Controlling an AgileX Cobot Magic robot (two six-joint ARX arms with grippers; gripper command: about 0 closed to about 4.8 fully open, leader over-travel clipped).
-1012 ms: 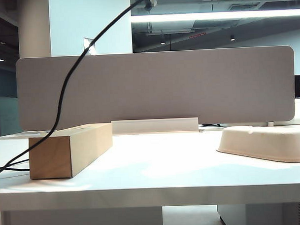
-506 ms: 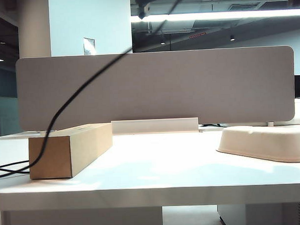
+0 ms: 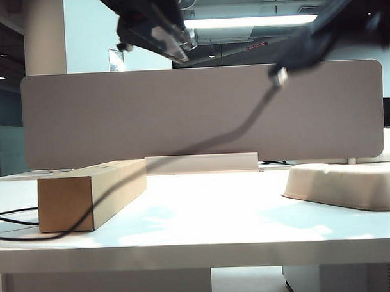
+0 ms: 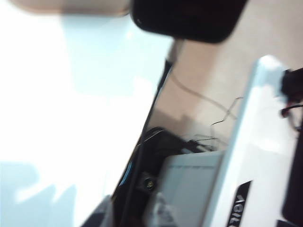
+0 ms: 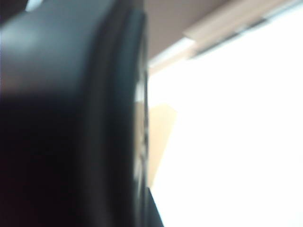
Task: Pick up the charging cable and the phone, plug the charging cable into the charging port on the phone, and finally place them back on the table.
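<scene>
Charging cable (image 3: 245, 128) hangs from the phone (image 3: 319, 29) above the table's (image 3: 205, 248) front edge; right gripper (image 3: 369, 5) is clamped on the phone; left gripper (image 3: 156, 32), upper left, jaw state unclear; the trailing cord could drag the plug free.

The wide white flat table (image 3: 204, 226) bears a brown cardboard box (image 3: 94, 191) at left and a cream oval tray (image 3: 344, 184) at right, well apart. Behind both stands the grey divider panel (image 3: 200, 114). The long thin black charging cable (image 3: 242, 126) hangs from upper right, trailing leftward before the box.
</scene>
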